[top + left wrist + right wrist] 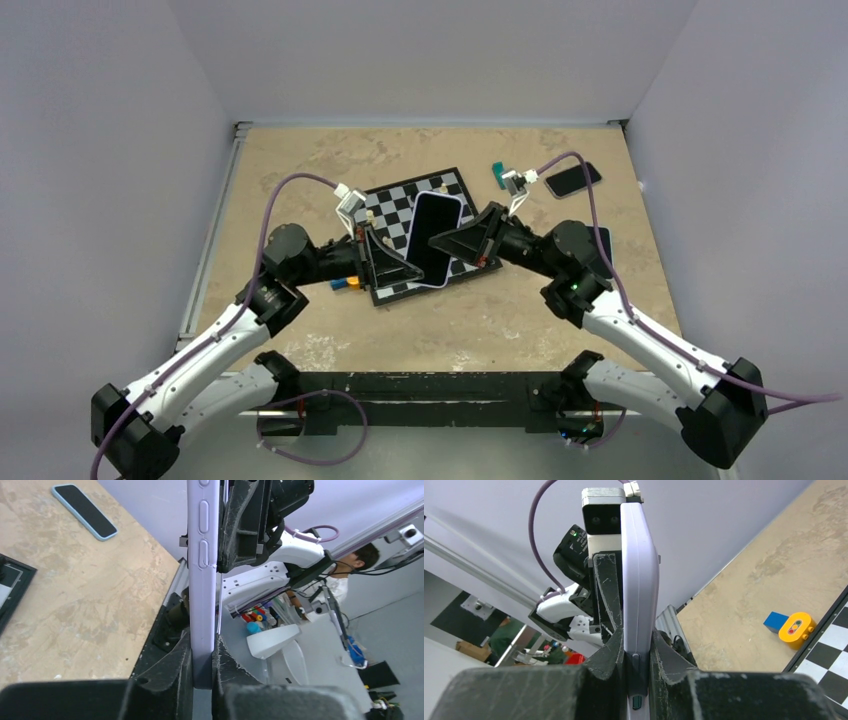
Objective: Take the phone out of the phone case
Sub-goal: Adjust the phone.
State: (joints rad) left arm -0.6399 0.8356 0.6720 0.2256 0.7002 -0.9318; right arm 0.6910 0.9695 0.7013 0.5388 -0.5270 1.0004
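Closest to the lens, in the left wrist view: black fingers (167, 672) of the left gripper (202, 655), pinched shut on one end of the lilac phone case (203, 570), with only that thin edge between them; seen edge-on from there, side buttons facing the camera; far end clamped the same way by the right gripper (639, 652), jaws squeezed onto the opposite end. Gripped from both ends and held up off the chessboard (392, 200), above its middle and right half, slightly tilted; phone (433, 232) seated inside, dark screen up, lilac rim showing all round it.

Around the board: yellow toy block (796, 628) and a blue one (776, 621) just beside the board's near-left corner, close under the left wrist; small teal piece (497, 173) off the board's far-right corner; second phone (573, 179) in a pale blue case, flat, screen up, near the right edge of the table (300, 170), well apart from the held one. Widest open surface toward the far-left corner and along the left edge; narrower bare strip between the board and the near edge, flanked by both forearms; right side tighter, with the right arm's elbow over it.
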